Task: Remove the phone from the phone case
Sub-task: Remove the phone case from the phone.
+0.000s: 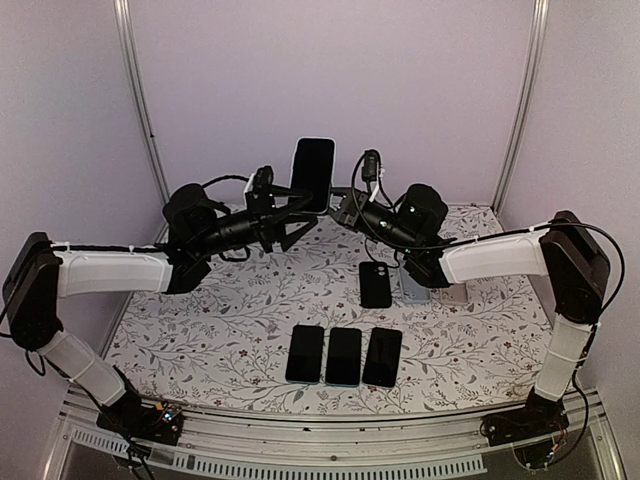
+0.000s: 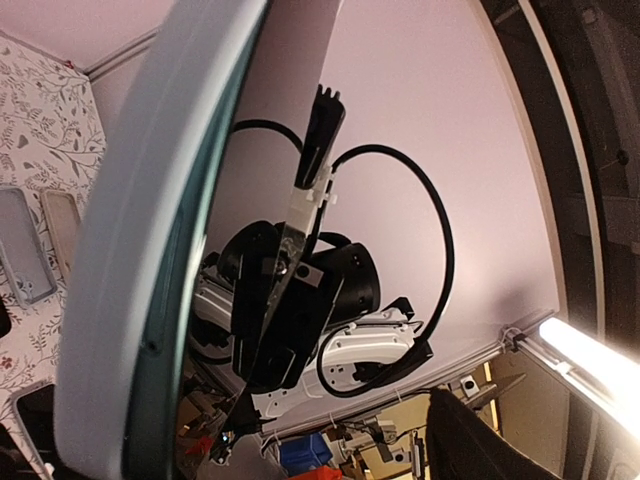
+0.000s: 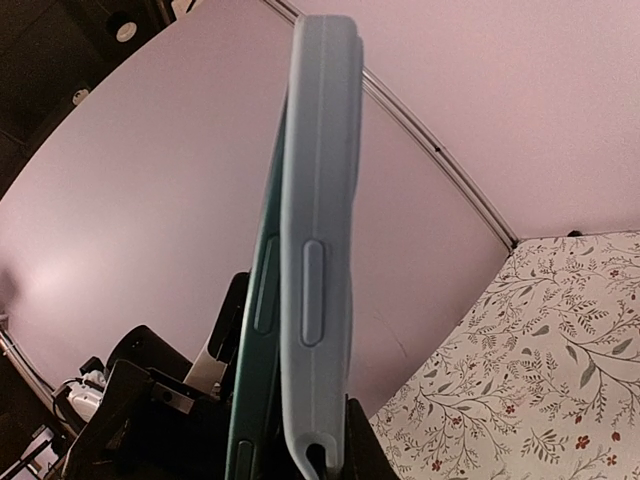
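Right claw (image 1: 342, 207) clamped on phone case (image 3: 322, 250) edge | left claw (image 1: 283, 215): we cannot tell | phone (image 1: 313, 172) upright, aloft over table (image 1: 200, 330) | step: peeling case off | next we need steady opposing pull

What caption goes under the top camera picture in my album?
Left arm and right arm meet at a phone held upright above the flowery table, three phones nearby.

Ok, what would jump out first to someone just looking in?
The phone in its pale blue case, upright in the air at the back centre, with the left hand and right hand meeting at its lower end. Next, the three dark phones lying side by side near the front edge of the floral table.
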Robot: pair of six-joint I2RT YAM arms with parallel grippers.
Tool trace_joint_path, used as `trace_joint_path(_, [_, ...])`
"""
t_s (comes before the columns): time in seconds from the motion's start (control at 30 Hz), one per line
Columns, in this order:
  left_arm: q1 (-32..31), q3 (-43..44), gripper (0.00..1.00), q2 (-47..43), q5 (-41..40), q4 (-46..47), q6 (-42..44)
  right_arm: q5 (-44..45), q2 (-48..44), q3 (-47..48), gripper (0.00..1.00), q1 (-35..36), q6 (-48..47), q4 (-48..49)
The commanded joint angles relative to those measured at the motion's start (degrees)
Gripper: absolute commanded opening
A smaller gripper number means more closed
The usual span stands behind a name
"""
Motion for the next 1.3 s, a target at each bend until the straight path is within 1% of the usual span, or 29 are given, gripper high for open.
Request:
trace_joint_path(0.0, [-0.7,1.6,0.75,0.8,-0.6,0.1,0.4,-0.3,-1.5,2.4,0.00,0.4,-0.1,4.2])
trace_joint_path(0.43, [-0.4,1.1,0.74,-0.1,-4.2,0.5,0.9,-0.5,-1.7,2.1,0.00,0.9,0.1,4.3])
trace_joint_path(0.57, [-0.3,-0.5,0.74,-0.9,-6.0,0.6,0.4,-0.4,-1.7,2.1,0.00,1.2,-0.2,4.6])
trace_joint_path(0.9, [0.2,-4.9,0.74,-3.0,-10.8,6.9,-0.6,-0.6,-1.3,2.0,0.00,1.6,-0.4,4.9])
trace_joint_path(1.27, [0.7,-6.4,0.68,-3.7,-12.4,9.4,-0.5,-1.3,-0.8,2.0,0.00,1.9,-0.2,5.0])
